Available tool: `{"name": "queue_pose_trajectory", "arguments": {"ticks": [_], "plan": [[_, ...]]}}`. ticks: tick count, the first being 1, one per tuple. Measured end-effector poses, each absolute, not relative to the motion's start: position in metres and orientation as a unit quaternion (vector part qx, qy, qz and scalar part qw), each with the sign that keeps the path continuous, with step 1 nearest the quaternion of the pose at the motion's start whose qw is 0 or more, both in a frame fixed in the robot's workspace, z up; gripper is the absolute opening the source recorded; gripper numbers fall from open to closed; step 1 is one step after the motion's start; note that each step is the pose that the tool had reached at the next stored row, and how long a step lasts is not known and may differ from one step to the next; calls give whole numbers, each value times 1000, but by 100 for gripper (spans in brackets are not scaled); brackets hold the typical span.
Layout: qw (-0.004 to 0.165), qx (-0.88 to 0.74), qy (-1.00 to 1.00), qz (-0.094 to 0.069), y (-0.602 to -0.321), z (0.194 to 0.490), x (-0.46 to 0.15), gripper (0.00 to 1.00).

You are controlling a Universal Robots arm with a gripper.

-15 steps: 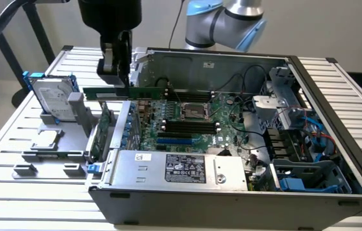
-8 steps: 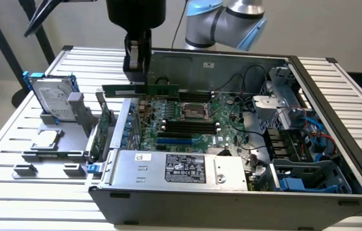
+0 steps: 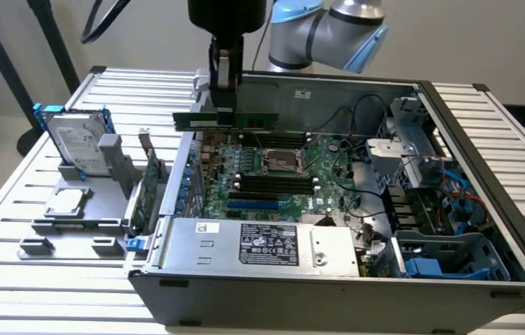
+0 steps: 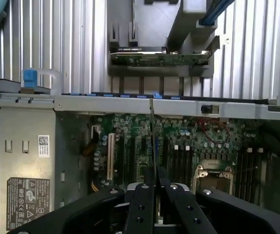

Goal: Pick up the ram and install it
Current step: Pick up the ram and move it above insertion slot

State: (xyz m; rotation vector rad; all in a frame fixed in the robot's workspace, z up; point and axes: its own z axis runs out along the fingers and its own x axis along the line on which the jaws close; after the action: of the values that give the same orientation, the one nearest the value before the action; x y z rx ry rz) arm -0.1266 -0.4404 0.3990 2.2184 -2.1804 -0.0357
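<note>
gripper (image 3: pixel 228 106) clamped on ram (image 3: pixel 234 120), stick held level in mid-air, above rear edge of open PC case (image 3: pixel 337 296), over mobo (image 3: pixel 323 178), clear of black DIMM slots (image 3: pixel 276 185), expansion card (image 3: pixel 153 183) upright outside case, ext view's left

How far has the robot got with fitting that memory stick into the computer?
Done: the ram is off the table, clamped between the arm's jaws. In hand: it hangs in the air over the motherboard inside the open computer case. Left: it is not yet seated, and it touches none of the long black slots on the board.
</note>
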Motion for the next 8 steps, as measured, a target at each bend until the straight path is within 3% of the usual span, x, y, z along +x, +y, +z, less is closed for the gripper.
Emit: {"name": "queue_pose_trajectory", "arguments": {"ticks": [8], "plan": [[16,713,-701,-11,-414,389,-101,14]]}}
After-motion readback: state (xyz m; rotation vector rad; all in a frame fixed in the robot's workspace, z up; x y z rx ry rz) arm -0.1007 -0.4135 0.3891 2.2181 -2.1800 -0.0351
